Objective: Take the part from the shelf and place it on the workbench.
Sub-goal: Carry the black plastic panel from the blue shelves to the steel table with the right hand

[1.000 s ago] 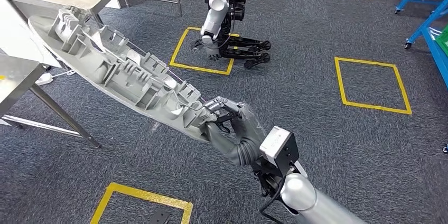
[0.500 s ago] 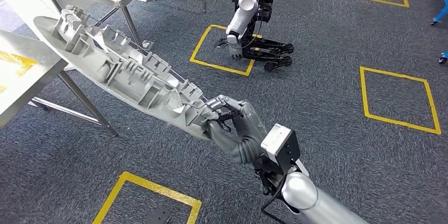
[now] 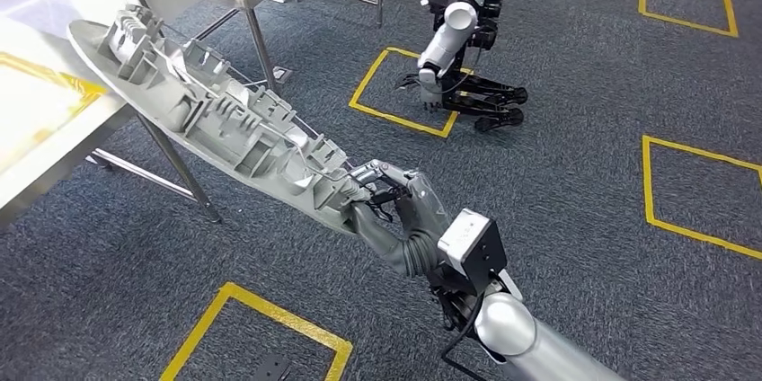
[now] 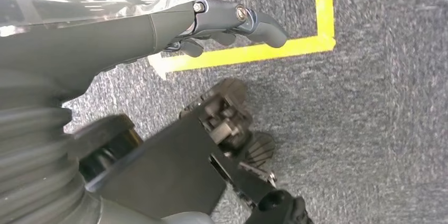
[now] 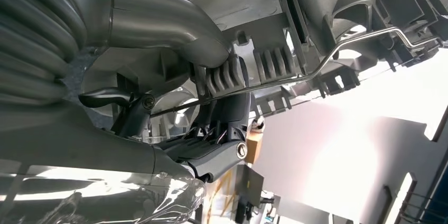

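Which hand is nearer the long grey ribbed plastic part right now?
Right. The right hand grips the long grey ribbed plastic part at its near end; the left hand hangs over carpet.

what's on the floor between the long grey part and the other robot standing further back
In the head view, between the part and the other robot: carpet and a yellow tape square.

Light: bright, even, overhead.
Glare: blown-out white on table point(image 3: 36, 120); washed-out background in right wrist view.
Focus: sharp; soft shadows.

Silver arm point(image 3: 539, 349), grey ribbed wrist cover, dark-fingered right robot hand point(image 3: 400, 206)
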Controlling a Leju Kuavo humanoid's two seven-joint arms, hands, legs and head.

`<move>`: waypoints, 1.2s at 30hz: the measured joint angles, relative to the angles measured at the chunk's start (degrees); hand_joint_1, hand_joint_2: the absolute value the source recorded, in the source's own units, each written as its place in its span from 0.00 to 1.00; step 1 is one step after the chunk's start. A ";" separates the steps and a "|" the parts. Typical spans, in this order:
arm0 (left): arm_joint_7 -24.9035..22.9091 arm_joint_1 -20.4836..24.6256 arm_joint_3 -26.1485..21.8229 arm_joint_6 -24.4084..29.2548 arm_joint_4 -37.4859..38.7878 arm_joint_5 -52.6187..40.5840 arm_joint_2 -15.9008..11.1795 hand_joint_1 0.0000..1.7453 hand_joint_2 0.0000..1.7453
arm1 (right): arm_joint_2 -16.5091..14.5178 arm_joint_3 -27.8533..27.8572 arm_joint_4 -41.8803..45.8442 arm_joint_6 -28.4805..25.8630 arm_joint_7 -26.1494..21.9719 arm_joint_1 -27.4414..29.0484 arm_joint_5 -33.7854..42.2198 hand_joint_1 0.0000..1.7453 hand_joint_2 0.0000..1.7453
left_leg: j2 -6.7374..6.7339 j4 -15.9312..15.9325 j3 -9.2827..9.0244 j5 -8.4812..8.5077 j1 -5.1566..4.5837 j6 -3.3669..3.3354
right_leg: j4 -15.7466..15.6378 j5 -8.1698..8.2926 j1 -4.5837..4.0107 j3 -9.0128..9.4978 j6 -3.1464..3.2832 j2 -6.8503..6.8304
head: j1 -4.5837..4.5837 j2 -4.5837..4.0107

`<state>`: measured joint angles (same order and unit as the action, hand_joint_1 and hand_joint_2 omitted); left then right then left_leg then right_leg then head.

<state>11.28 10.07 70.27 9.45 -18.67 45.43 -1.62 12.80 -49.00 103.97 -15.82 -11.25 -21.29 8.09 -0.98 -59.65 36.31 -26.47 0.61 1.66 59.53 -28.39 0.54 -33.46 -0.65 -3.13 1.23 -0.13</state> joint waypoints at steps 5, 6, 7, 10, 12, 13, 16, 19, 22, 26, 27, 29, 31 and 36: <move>-0.28 0.16 0.00 0.03 0.00 -0.79 -0.18 0.00 1.00 | 0.10 0.04 0.15 -0.44 0.20 0.77 -0.71 1.00 1.00 | 1.20 0.33 -0.13 0.12 0.02 -1.83 | 7.70 -4.98 0.37 -3.30 -0.77 2.16 | 0.47 0.00; -0.33 0.20 0.00 0.04 0.00 -0.83 -0.18 0.00 1.00 | 0.13 0.04 0.15 -0.46 0.21 1.02 -0.74 1.00 1.00 | 1.50 0.32 -0.13 0.07 -0.10 -2.00 | 11.58 -6.57 0.34 -5.21 -0.69 2.55 | 0.58 0.00; -0.37 0.21 0.00 0.04 0.00 -0.86 -0.19 0.00 1.00 | 0.16 0.04 0.15 -0.49 0.22 1.29 -0.76 1.00 1.00 | 1.85 0.30 -0.15 0.03 -0.25 -2.09 | 14.57 -7.39 0.30 -6.80 -0.59 2.72 | 0.65 0.00; -0.45 0.21 0.00 0.05 0.00 -0.86 -0.25 0.00 1.00 | 0.22 0.04 0.15 -0.49 0.34 1.81 -0.76 1.00 1.00 | 3.22 0.22 -0.34 -0.08 -0.57 -2.16 | 11.99 -3.58 0.07 -6.39 0.09 3.17 | 0.68 0.00; -0.44 0.26 -0.01 0.11 -0.02 -0.72 -0.22 0.00 1.00 | 0.23 0.05 0.15 -0.36 0.38 1.87 -0.76 1.00 1.00 | 4.13 0.10 -0.35 -0.16 -0.62 -2.00 | 4.78 0.30 -0.08 -3.52 0.77 4.90 | 0.58 0.00; -0.40 0.26 -0.02 0.16 -0.05 -0.58 -0.20 0.00 1.00 | 0.22 0.05 0.15 -0.23 0.39 1.84 -0.73 1.00 1.00 | 4.53 0.02 -0.16 -0.14 -0.57 -1.79 | 2.32 1.09 -0.17 -2.53 0.97 5.66 | 0.58 0.00; -0.29 -0.10 -0.02 0.28 -0.15 -0.18 -0.18 0.00 1.00 | 0.19 0.06 0.15 0.14 0.45 1.70 -0.56 1.00 1.00 | 5.57 -0.04 0.39 0.03 -0.25 -0.78 | 0.32 0.95 -0.33 -1.71 1.30 5.61 | 0.68 0.00; -0.17 -0.48 -0.03 0.44 -0.17 0.08 -0.21 0.00 1.00 | 0.10 0.07 0.12 0.43 0.54 1.53 -0.52 1.00 1.00 | 3.93 -3.48 1.66 -2.00 -0.49 0.26 | -0.75 1.23 0.09 -0.70 1.97 4.20 | 0.34 0.00; 0.44 -0.79 -0.10 1.92 -0.17 0.78 0.08 0.00 1.00 | 0.08 0.04 0.11 0.68 0.49 1.30 -0.34 1.00 1.00 | 2.12 -13.00 6.14 -6.27 -0.08 1.06 | -0.85 0.96 0.05 -0.09 2.22 2.71 | -0.03 0.00; 0.85 -1.60 -0.16 2.87 -0.17 0.99 0.56 0.00 1.00 | 0.09 0.03 0.11 0.89 0.48 1.28 -0.07 1.00 1.00 | 1.17 -7.66 3.57 -1.94 0.47 1.52 | -0.51 0.26 0.18 0.40 1.63 1.24 | -0.05 0.00; 0.83 -1.54 -0.16 2.51 -0.17 0.86 0.57 0.00 1.00 | 0.08 0.03 0.11 0.95 0.47 1.24 0.01 1.00 1.00 | 0.57 -4.05 1.79 -0.61 0.37 1.41 | -0.29 0.00 0.08 0.46 1.33 0.92 | -0.10 0.00; 0.77 -1.26 -0.15 1.76 -0.17 0.66 0.54 0.00 1.00 | 0.07 0.03 0.11 1.03 0.42 1.11 0.11 1.00 1.00 | -0.20 -0.14 -0.01 0.23 0.04 0.61 | -0.05 -0.35 -0.15 0.49 0.71 0.39 | -0.07 0.00; 0.72 -1.13 -0.15 1.24 -0.17 0.57 0.43 0.00 1.00 | 0.06 0.03 0.11 1.05 0.37 1.02 0.15 1.00 1.00 | 0.21 0.03 0.02 0.12 -0.19 -0.44 | -0.22 -0.40 -0.16 0.62 0.17 -0.06 | 0.01 0.00; 0.30 -0.51 -0.15 0.33 -0.15 -0.47 0.00 0.00 1.00 | 0.08 0.06 0.11 0.39 0.19 1.14 -0.14 1.00 1.00 | 1.31 0.40 -0.14 0.28 -0.05 -2.04 | 9.37 -6.01 0.09 -3.74 -0.55 2.47 | 0.48 0.00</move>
<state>11.58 9.55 70.12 9.78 -18.82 44.96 -1.62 12.87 -48.94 104.08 -15.43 -11.05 -20.15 7.94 0.33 -59.25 36.18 -26.19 0.56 -0.38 68.91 -34.41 0.63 -37.20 -1.19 -0.66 1.72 -0.13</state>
